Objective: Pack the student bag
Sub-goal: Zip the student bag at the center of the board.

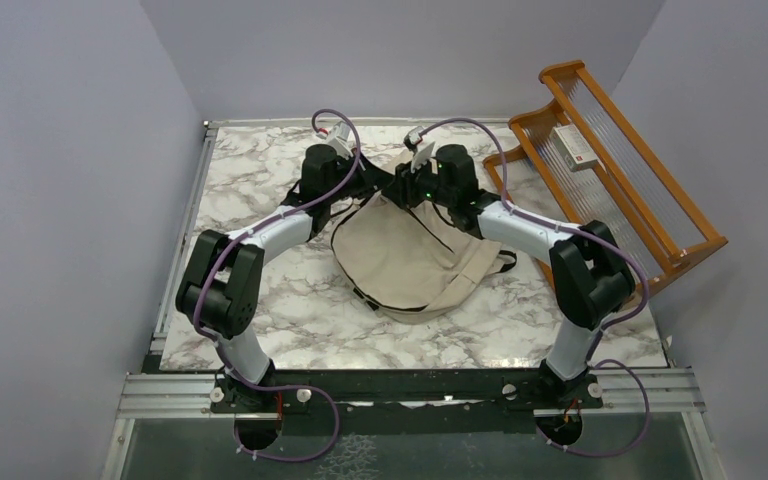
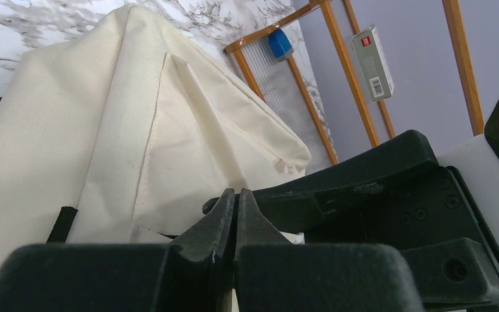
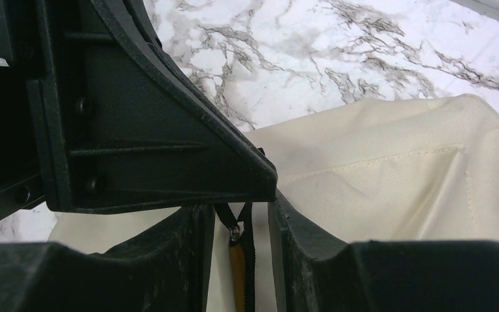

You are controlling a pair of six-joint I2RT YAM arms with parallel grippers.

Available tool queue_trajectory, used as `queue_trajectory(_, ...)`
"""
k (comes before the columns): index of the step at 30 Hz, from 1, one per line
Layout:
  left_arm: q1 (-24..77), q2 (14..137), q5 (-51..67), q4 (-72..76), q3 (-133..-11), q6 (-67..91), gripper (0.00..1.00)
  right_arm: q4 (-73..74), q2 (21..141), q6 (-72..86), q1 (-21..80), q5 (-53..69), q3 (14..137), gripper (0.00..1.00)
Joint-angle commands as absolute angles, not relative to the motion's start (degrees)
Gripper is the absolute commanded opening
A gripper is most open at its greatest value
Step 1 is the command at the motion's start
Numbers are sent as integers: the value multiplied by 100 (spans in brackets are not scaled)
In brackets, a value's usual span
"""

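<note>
The student bag [image 1: 410,255], a cream fabric backpack with black straps, lies in the middle of the marble table, and both grippers meet at its far end. My left gripper [image 2: 237,195] is shut. In the right wrist view its black tip [image 3: 260,175] sits over the taut black pull cord [image 3: 224,218] that rises from the zipper slider [image 3: 234,234], so it appears shut on that cord. My right gripper [image 3: 239,207] is open, one finger on each side of the black zipper [image 3: 248,273], touching neither. A yellow-brown strip shows beside the zipper teeth.
A wooden rack [image 1: 620,170] leans at the table's right edge and holds a white box with a red label [image 1: 573,148] and a small blue object [image 2: 278,44]. Grey walls close in the table on the left, back and right.
</note>
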State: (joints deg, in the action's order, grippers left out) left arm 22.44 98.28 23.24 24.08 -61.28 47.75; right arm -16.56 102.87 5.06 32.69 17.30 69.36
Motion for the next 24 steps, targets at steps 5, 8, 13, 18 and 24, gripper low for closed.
queue_trajectory(5,2329,9683,2650,2516,-6236,4778,0,-2360,10457,866,3243,1703,7179,11)
queue_trajectory(8,2292,9654,2647,2459,-6234,4653,16,-2673,10336,916,3243,1709,6917,2)
queue_trajectory(13,2046,9223,2480,2290,-5856,4101,63,-2844,10037,993,3243,1579,6498,0)
queue_trajectory(18,1634,8404,2461,2232,-5161,3123,70,-2866,9748,1072,3228,1948,6263,1)
queue_trajectory(24,1600,7544,2503,2188,-4459,1623,70,-2734,9447,939,3209,3005,6192,0)
